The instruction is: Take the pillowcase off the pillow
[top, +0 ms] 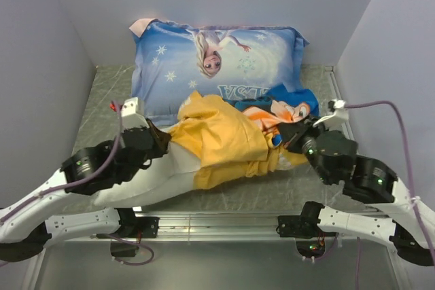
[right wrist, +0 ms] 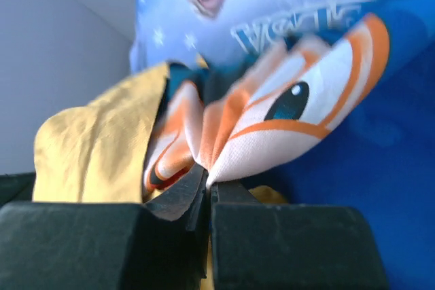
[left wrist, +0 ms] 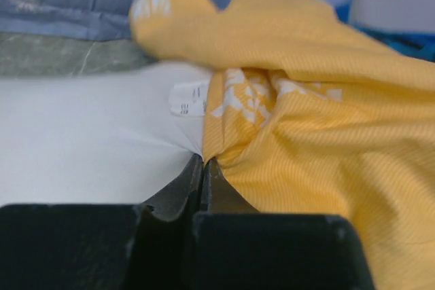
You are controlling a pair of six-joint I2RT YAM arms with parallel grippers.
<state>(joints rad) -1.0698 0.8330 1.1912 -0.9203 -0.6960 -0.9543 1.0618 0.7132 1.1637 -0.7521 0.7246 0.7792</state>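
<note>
The yellow-orange pillowcase [top: 217, 137] lies bunched across the middle, its blue and orange printed side turned up at the right. The white pillow [top: 170, 174] sticks out of it at the lower left. My left gripper [top: 163, 142] is shut where the white pillow [left wrist: 81, 140] meets the yellow case [left wrist: 326, 100]. The white fabric puckers into its tips [left wrist: 202, 161], just below the pillow's tag [left wrist: 189, 98]. My right gripper [top: 289, 135] is shut on a fold of the case's orange-and-white print [right wrist: 272, 120], with the yellow fabric [right wrist: 88, 147] to its left.
The blue Elsa-printed pillow [top: 217, 59] lies behind, touching the pillowcase, and also shows in the right wrist view [right wrist: 272, 5]. Grey walls close in the left, back and right. The marbled table top [top: 102, 100] shows at the left, and a metal rail [top: 217, 222] runs along the near edge.
</note>
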